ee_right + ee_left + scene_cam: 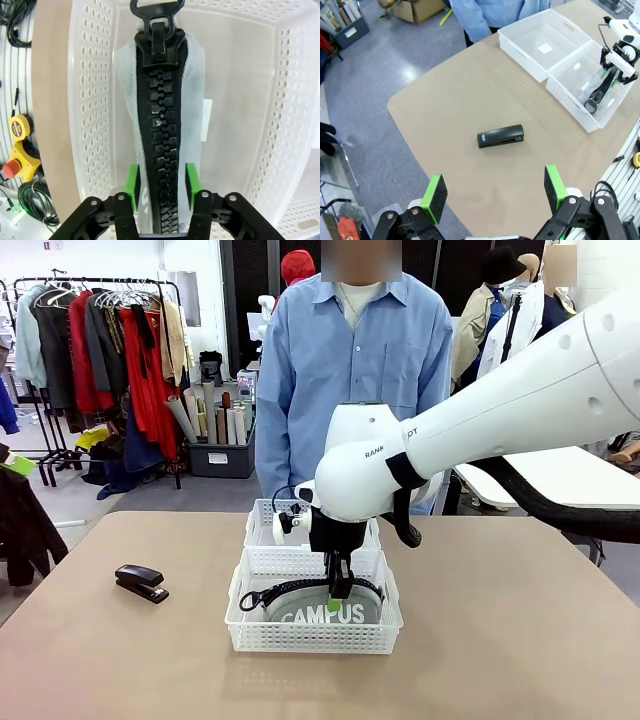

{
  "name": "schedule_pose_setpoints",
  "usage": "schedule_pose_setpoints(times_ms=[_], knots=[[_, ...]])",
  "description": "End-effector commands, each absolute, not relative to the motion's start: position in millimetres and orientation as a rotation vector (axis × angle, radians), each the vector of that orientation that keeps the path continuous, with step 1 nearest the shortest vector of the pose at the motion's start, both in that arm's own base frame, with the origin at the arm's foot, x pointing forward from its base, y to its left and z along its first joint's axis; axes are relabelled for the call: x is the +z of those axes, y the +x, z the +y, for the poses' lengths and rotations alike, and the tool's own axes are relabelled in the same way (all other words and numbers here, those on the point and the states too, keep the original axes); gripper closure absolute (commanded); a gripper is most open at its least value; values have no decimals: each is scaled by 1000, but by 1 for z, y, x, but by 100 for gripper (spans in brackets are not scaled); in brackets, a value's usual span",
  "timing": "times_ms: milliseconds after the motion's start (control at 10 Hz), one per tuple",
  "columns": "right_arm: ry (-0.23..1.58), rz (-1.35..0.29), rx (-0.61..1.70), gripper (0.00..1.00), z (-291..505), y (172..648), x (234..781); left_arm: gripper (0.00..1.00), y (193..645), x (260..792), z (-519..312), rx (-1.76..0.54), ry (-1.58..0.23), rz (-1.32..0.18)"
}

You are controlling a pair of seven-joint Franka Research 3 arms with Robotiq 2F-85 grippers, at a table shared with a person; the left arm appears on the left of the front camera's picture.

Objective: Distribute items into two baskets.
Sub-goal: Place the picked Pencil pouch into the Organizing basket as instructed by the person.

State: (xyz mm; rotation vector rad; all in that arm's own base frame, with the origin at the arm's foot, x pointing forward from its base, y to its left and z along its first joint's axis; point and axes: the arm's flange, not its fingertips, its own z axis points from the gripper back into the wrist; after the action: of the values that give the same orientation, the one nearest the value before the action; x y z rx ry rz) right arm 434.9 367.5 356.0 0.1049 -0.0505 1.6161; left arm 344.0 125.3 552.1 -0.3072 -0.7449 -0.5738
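Right fingers (133, 184) reach down into the near basket (315, 642), green pads set either side of the pouch (318, 616), which stands on edge with its chunky black zip uppermost; whether the pads press the grey fabric or merely flank it cannot be told. The pouch runs most of the basket's length, its ring pull close to one end wall. A strip of smooth floor lies free between it and each perforated side wall. White "CAMPUS" lettering shows above the front rim, facing the robot. The far basket (262, 530), the same white rectangular plastic, sits touching the near one's back rim, both in the middle of the tabletop (520, 640). The stapler (141, 583), small, black and bar-shaped, lies flat well to the robot's left of the baskets, with bare tan surface all around it and the tabletop's left edge near. Left fingers (435, 197) hang above that open stretch, spread wide and holding nothing. A person (350, 370) in a blue shirt stands at the far edge
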Motion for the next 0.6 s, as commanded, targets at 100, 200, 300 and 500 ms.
schedule_pose_setpoints(times_ms=[100, 200, 300, 500], knots=[[41, -77, 1647, 0, 360, 424, 387, 0, 344, 553, 126, -591, -321, -756], [47, -64, 1644, 0, 358, 423, 393, 0, 344, 553, 126, -591, -321, -756], [75, -64, 1640, 0, 356, 422, 397, 0, 344, 553, 126, -591, -321, -756], [59, -70, 1609, 0, 352, 417, 408, 0, 344, 553, 126, -591, -321, -756]])
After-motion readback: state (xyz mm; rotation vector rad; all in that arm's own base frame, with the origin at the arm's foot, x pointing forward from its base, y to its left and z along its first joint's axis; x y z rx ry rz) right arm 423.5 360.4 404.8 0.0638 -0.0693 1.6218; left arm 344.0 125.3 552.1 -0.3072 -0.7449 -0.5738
